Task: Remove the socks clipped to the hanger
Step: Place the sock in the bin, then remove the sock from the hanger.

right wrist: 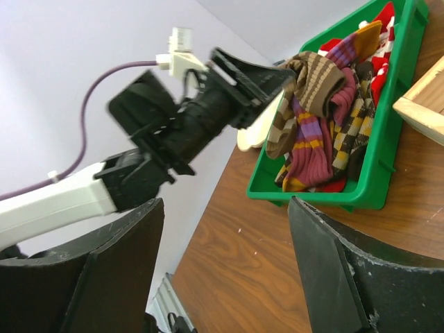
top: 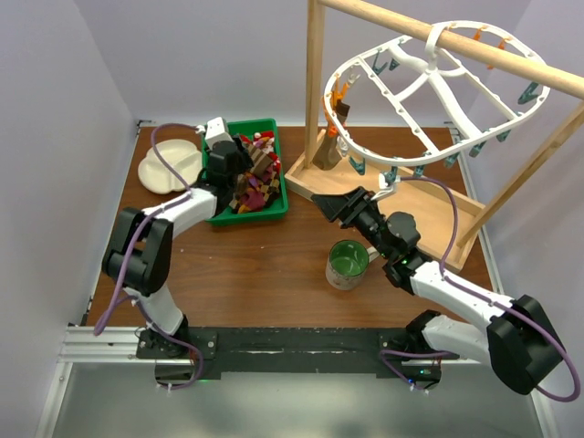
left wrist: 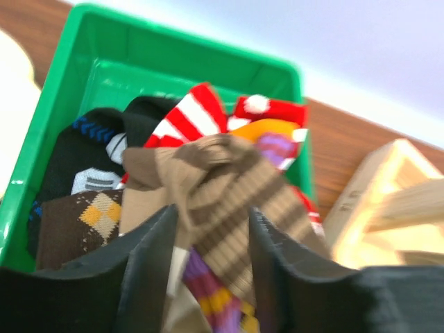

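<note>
**Hanger** [top: 438, 68]: white oval rack, hooked over the wooden pole [top: 511, 59] at the table's [top: 265, 274] far right. It is tilted, with its long axis running left to right across the top view. Orange and teal clips sit along the rim. 1 brown sock [top: 339, 109] looks clipped at the left end, hanging down beside the post.

**Socks** [right wrist: 326, 139]: heaped in the green bin [left wrist: 76, 41] at the far left-centre. The heap includes red-and-white striped, black, argyle and purple-banded ones.

**Striped sock** [left wrist: 222, 187]: brown and tan, on top of the heap. It lies between the left gripper's [left wrist: 211, 218] fingers, long axis running from the pile toward the wrist. In the right wrist view it lies folded over the heap in the bin.

**Left gripper**: over the bin, fingers parted. Whether they pinch the striped sock cannot be told.

**Right gripper** [right wrist: 223, 205]: spread wide, nothing between its fingers, pointing left toward the bin from mid-table.

**Other**: 1 green cup [top: 348, 263] near the right arm and 1 cream plate [top: 164, 169] left of the bin.
</note>
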Robot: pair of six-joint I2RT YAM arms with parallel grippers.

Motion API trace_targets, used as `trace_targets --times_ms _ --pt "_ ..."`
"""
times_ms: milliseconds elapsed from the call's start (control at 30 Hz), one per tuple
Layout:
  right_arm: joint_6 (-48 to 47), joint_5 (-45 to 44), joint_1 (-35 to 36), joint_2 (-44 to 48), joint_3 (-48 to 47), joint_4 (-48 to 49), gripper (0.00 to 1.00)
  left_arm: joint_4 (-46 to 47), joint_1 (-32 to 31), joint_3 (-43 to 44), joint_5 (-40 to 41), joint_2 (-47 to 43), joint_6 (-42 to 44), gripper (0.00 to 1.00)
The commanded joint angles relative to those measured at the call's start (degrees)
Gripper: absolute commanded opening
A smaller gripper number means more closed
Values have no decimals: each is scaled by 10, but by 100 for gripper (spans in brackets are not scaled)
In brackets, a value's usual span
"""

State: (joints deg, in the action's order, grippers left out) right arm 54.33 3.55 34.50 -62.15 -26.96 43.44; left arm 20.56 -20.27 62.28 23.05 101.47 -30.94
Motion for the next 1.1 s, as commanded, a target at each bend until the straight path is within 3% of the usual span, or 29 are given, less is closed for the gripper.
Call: trace_targets --times_ms 0,200,300,400,500,1067 --pt "-12 -15 2 18 2 7 77 21 -1 -20 -27 -78 -1 59" --pt "-24 -20 1 26 5 1 77 31 -2 -35 -60 -144 25 63" --pt "-31 -29 1 39 13 -6 77 92 -3 -58 -140 -167 50 63" --pt "-33 -34 1 47 23 -7 77 152 -5 -56 -286 -158 75 63" --pt "-33 -35 0 53 31 -8 77 180 -15 -33 -352 -131 97 61" --pt "-78 -76 1 174 54 -118 77 222 -98 113 -432 34 149 64"
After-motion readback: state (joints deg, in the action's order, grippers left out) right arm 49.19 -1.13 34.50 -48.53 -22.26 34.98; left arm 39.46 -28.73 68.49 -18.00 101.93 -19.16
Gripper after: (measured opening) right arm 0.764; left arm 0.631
